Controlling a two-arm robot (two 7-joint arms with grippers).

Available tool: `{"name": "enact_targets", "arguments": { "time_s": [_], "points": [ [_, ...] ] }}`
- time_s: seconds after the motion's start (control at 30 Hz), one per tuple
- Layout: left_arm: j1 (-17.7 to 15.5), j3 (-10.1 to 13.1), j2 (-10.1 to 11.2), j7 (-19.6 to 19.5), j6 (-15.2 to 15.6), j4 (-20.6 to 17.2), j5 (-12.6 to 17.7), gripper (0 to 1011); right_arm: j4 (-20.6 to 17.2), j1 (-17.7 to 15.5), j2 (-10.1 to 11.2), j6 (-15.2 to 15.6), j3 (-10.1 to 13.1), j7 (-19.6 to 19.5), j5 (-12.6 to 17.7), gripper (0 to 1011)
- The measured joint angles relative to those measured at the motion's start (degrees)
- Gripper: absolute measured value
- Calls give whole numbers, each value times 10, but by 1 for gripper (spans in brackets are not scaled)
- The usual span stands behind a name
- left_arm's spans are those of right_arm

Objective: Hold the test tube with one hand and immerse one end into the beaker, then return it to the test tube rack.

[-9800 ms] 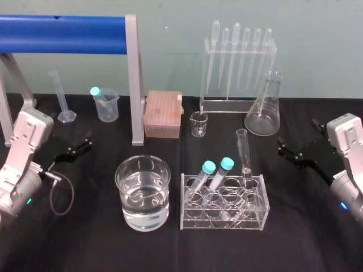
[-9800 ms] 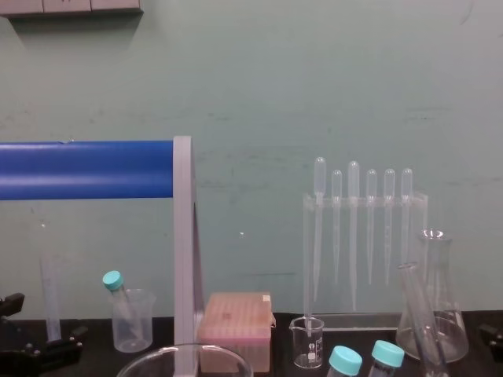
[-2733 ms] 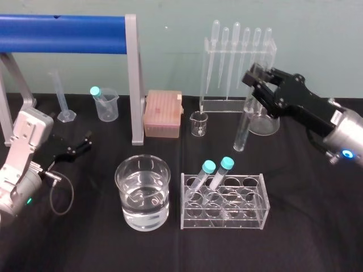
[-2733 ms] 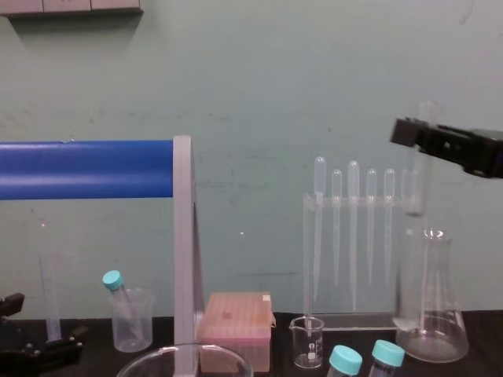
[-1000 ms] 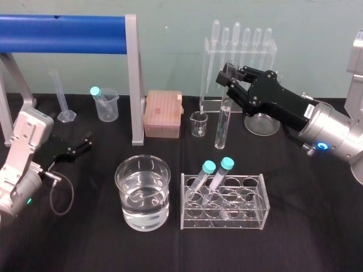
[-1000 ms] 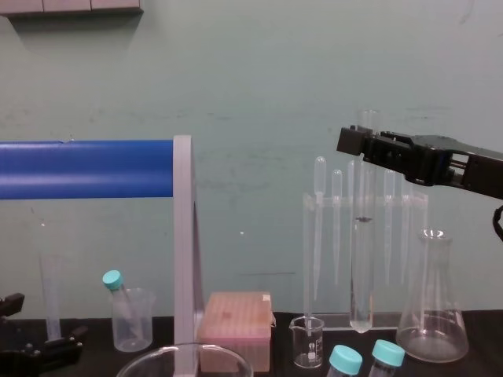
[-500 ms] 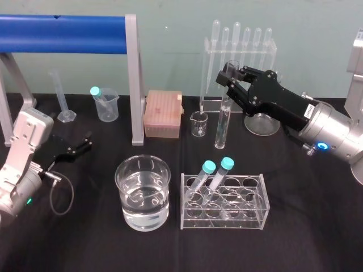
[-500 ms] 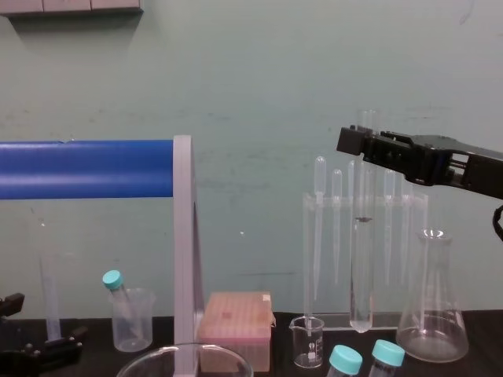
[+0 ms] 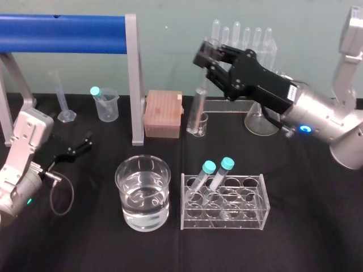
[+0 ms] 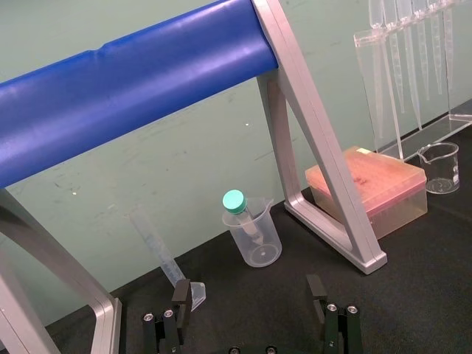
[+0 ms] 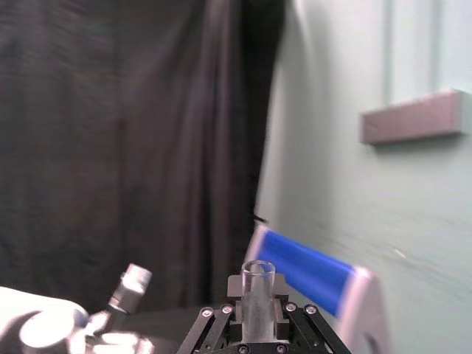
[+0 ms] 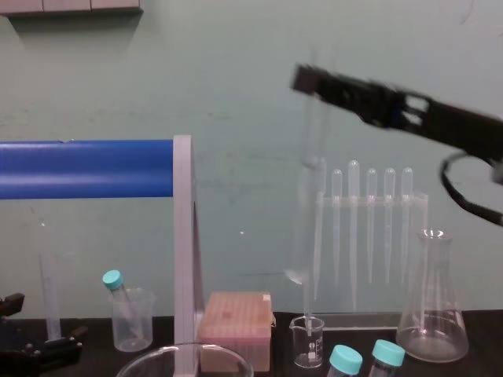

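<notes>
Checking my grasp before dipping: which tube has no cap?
The clear test tube held by the right gripper; the two tubes in the rack and one in the plastic cup have teal caps.

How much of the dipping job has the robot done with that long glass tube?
Done: the long clear uncapped glass test tube is out of the clear plastic rack, clamped by the black right gripper. In hand: it hangs above the black table, behind the rack, not yet over the wide water-filled glass beaker. Left: dipping one end, then returning it. The left gripper sits open at the table's left.
</notes>
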Motion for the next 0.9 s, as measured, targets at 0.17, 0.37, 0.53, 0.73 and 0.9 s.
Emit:
{"name": "enact_targets", "arguments": {
  "time_s": [0.17, 0.37, 0.53, 0.73, 0.9],
  "points": [
    [0, 0, 0, 0, 0, 0, 0, 1000, 13, 33, -27, -1, -26, 46, 20, 226],
    [0, 0, 0, 0, 0, 0, 0, 1000, 25, 54, -50, 9, -60, 87, 38, 226],
    [0, 0, 0, 0, 0, 0, 0, 1000, 38, 64, -58, 19, -86, 105, 39, 226],
    [0, 0, 0, 0, 0, 0, 0, 1000, 61, 76, -59, 24, -112, 110, 29, 226],
    [0, 0, 0, 0, 0, 0, 0, 1000, 79, 83, -59, 25, -128, 110, 18, 226]
  ]
}}
